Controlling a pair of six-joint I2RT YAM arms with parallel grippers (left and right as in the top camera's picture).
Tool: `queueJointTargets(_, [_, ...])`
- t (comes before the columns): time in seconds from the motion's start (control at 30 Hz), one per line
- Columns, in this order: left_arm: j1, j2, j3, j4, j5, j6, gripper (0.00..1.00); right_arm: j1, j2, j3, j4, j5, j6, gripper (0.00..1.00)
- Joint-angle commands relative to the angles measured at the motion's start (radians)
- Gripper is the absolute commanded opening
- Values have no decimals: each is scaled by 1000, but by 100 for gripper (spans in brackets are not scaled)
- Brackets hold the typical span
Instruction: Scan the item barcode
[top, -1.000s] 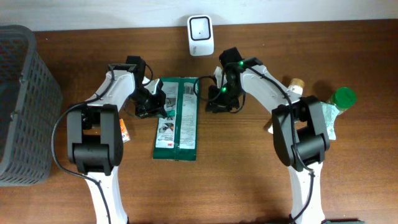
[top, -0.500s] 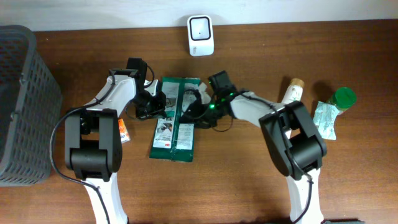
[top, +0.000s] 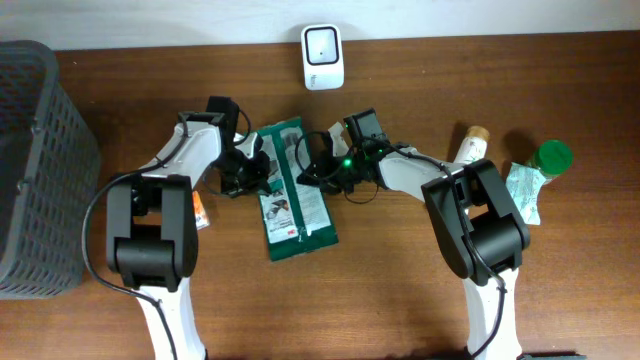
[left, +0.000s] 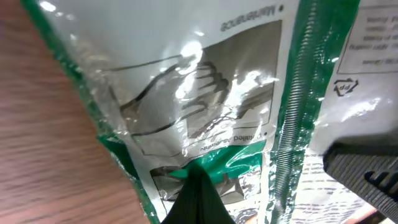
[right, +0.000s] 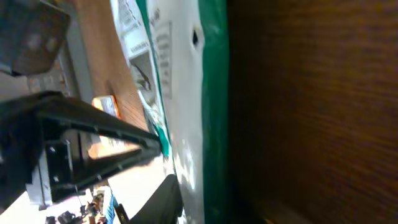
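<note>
Left hand (top: 247, 170), closed tight, presses on the packet's face near its left edge. Right hand (top: 318, 168) meets the right edge, grip unclear. The packet sits askew between them, short of the scanner (top: 323, 43). The scan likely remains to do.

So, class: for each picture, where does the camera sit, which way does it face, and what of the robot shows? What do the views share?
Overhead: above the table, facing straight down; shows left tool, right tool, packet, scanner, basket.
Left wrist: on that wrist, close over the packet's printed face; its fingertip at bottom.
Right wrist: on that wrist, sighting along the packet's edge and the table; a dark finger at bottom.
Shared: all three show the packet.
</note>
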Motion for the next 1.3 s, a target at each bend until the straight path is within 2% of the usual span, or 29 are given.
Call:
queueJointTargets(0.0, [-45, 57, -43, 3, -12, -25, 0, 12, 9, -5, -45, -55, -43, 20])
queueJointTargets(0.07, [-49, 57, -43, 6, -11, -37, 0, 45, 9, -6, -101, -23, -46, 20])
queueJointTargets(0.17, [-49, 57, -43, -1, -11, -36, 0, 60, 9, -6, -86, -3, -45, 19])
queueJointTargets(0.2, [-49, 57, -43, -2, -12, -35, 0, 47, 9, -6, -88, -4, -45, 13])
queueJointTargets(0.3, [-47, 57, -43, 14, -12, -36, 0, 12, 6, -6, -92, -5, -46, 7])
queueJointTargets(0.67, [-88, 57, -43, 2, 7, -37, 0, -37, 3, 39, -100, -84, -123, 9])
queueJointTargets(0.77, [-80, 57, -43, 6, 7, -48, 0, -32, 3, 38, -216, -82, -201, 17])
queueJointTargets(0.9, [-80, 57, -43, 22, 7, -63, 0, -36, 3, 38, -266, -72, -245, 20])
queueJointTargets(0.93, [-80, 57, -43, 21, 7, -63, 0, -44, 3, 38, -281, -75, -256, 8])
queueJointTargets(0.97, [-80, 57, -43, 22, 7, -62, 0, -55, 3, 38, -292, -75, -256, 4])
queueJointTargets(1.07, [-79, 55, -36, 29, 1, -34, 0, -87, -15, 39, -304, -79, -289, 4])
queueJointTargets(1.2, [-23, -26, 72, -52, -69, 3, 25, -104, -153, 41, -371, -75, -448, 4])
queueJointTargets(1.27, [18, -100, 121, -91, -106, 3, 32, -114, -224, 41, -385, -77, -480, 4])
